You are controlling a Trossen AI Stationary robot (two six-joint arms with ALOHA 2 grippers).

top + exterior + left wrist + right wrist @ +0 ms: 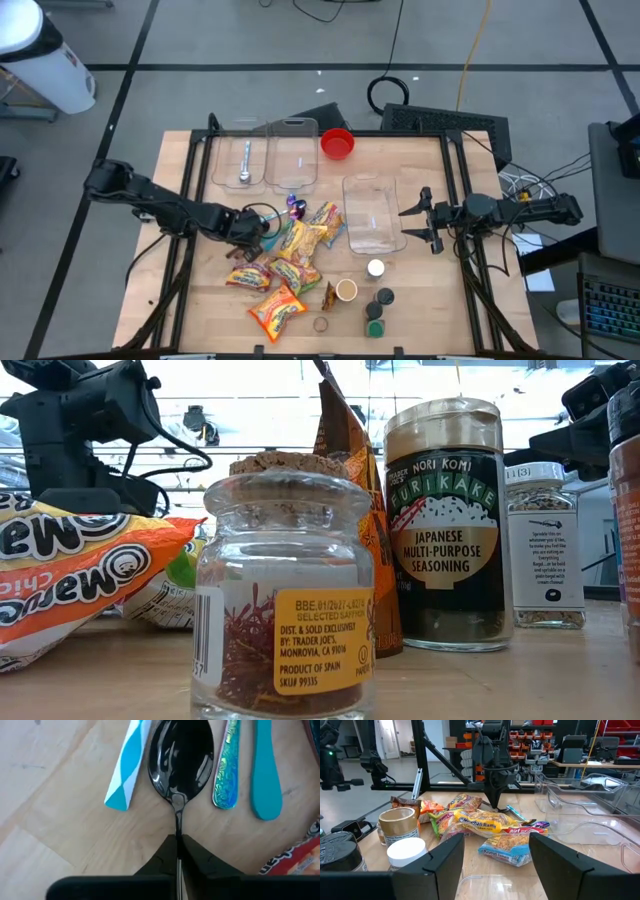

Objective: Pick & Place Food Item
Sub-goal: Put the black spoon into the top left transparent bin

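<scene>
Reaching low across the tabletop (pixel 420 300), the left arm stretches from the left edge toward the middle, and its tool (pixel 262 228) is pinched tight on the thin handle of a black spoon (pixel 181 757), whose bowl lies on the wood between a blue-and-white handle (pixel 125 770) and an iridescent one (pixel 226 767). Right beside it sprawls the heap of noodle packets (pixel 290 265), still on the wood in the middle. Behind them, one clear bin (pixel 240 160) holds a metal spoon (pixel 245 165); its neighbour (pixel 292 152) looks bare, and a red bowl (pixel 337 144) sits next to that. Further right, another clear bin (pixel 372 212) lies near the spice jars (pixel 378 300). And over at the right edge, the right arm hovers level, tool (pixel 420 220) spread wide, pointing at that bin.
</scene>
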